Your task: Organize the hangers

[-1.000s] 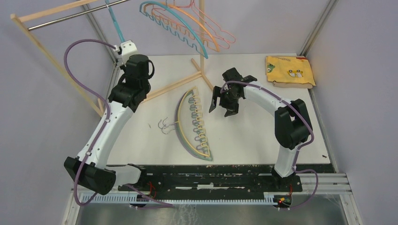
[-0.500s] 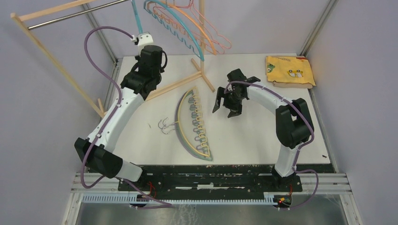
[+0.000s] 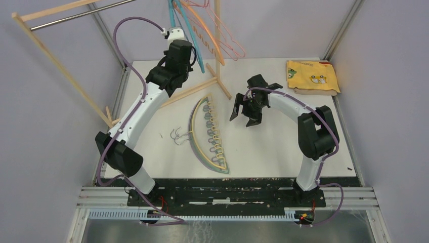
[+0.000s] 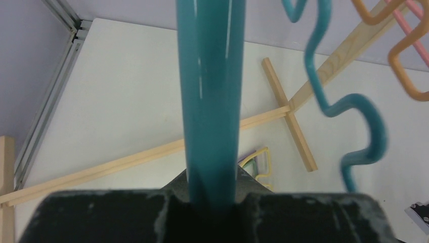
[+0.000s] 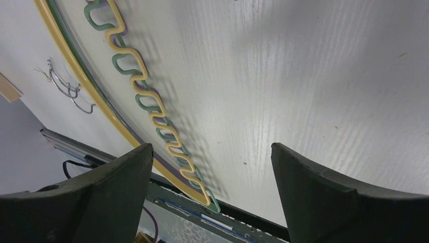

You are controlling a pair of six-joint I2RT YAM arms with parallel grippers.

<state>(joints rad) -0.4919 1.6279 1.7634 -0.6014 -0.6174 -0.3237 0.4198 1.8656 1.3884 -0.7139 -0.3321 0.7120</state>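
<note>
My left gripper (image 3: 174, 34) is raised at the back and shut on a teal hanger (image 3: 172, 12); in the left wrist view its thick teal bar (image 4: 210, 101) runs up from between my fingers (image 4: 212, 188). Blue (image 3: 195, 43), orange (image 3: 210, 40) and pink (image 3: 230, 43) hangers hang close beside it, and the blue wavy bar (image 4: 349, 116) shows in the wrist view. A stack of yellow, green and purple hangers (image 3: 207, 134) lies on the table, hooks (image 3: 177, 135) to the left. My right gripper (image 3: 244, 117) hovers open and empty just right of the stack (image 5: 146, 96).
The light wooden rack frame with its metal rod (image 3: 76, 17) stands at the back left, its post (image 3: 218, 35) and floor bars (image 3: 189, 91) near the hanging hangers. A folded yellow cloth (image 3: 312, 77) lies at the back right. Walls close in on both sides.
My left arm has swung back and to the right, carrying the teal hanger from the rack's left part to beside the hanging blue, orange and pink hangers. The right gripper has barely moved.
</note>
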